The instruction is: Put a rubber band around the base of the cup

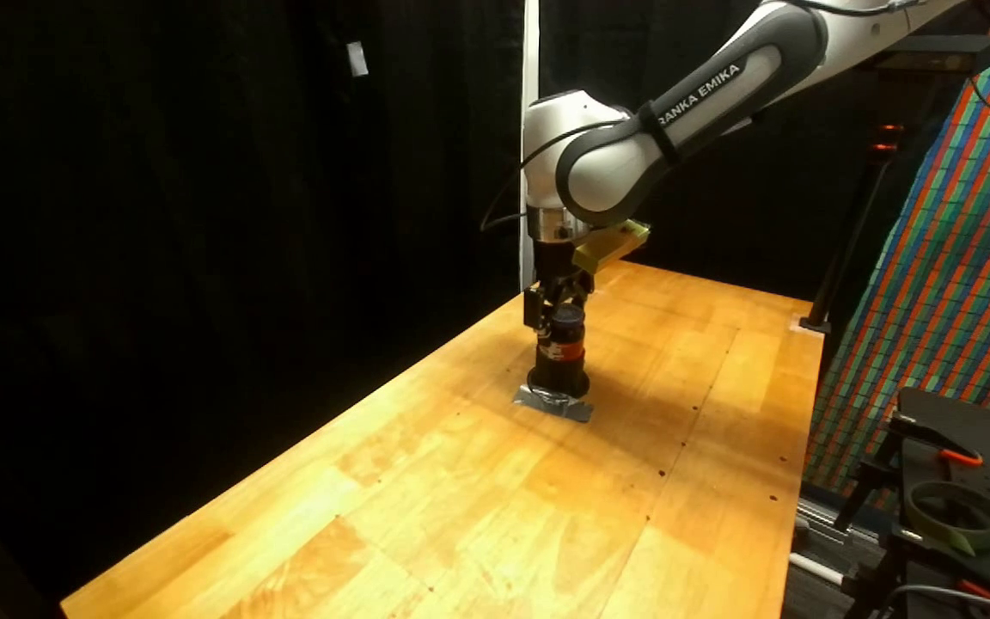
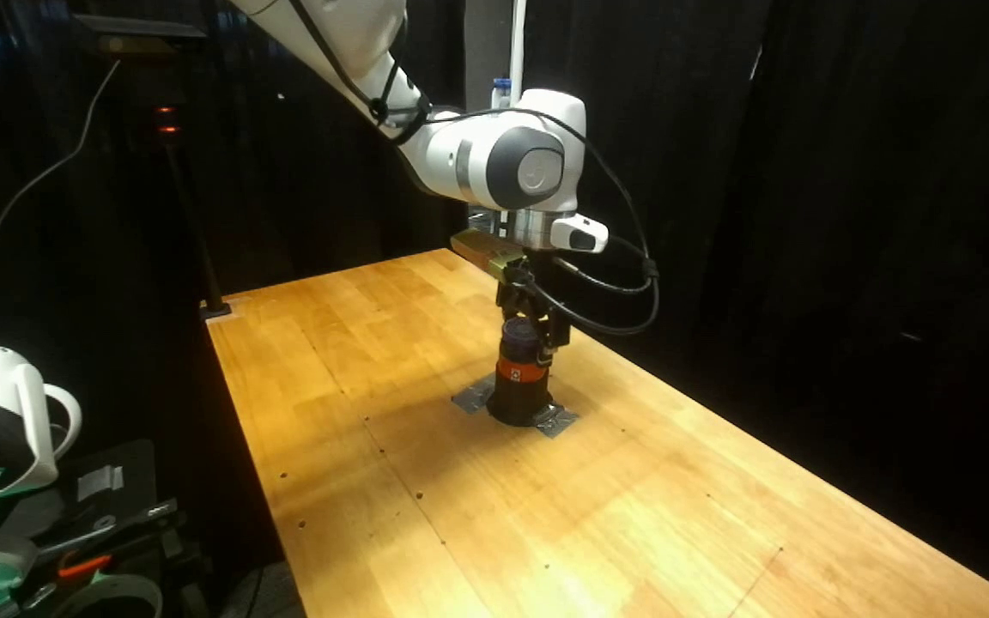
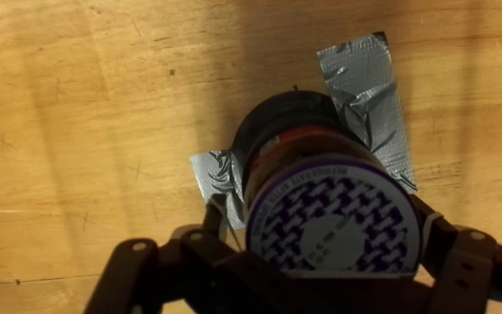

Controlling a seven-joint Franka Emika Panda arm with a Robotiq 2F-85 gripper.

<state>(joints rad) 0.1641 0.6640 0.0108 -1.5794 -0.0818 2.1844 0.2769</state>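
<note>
The cup (image 1: 562,352) stands upright on the table, dark with a reddish-orange band, and it also shows in an exterior view (image 2: 520,371). In the wrist view the cup (image 3: 336,209) shows its purple-and-white lid. A black base (image 2: 518,403) is under it. My gripper (image 3: 318,207) is open, with a finger on either side of the lid; a gap shows at the left finger. A thin pale rubber band (image 3: 428,223) is looped on both fingers. A pale straight strand crosses the lid's near edge; whether it touches the lid I cannot tell. The band's far side is hidden.
Grey tape (image 3: 366,96) lies on both sides of the black base, on the wooden table (image 1: 495,507). A black post (image 2: 194,223) stands at the table's far corner. A dark cart with a tape roll (image 1: 955,514) stands beside the table. Black curtains hang behind.
</note>
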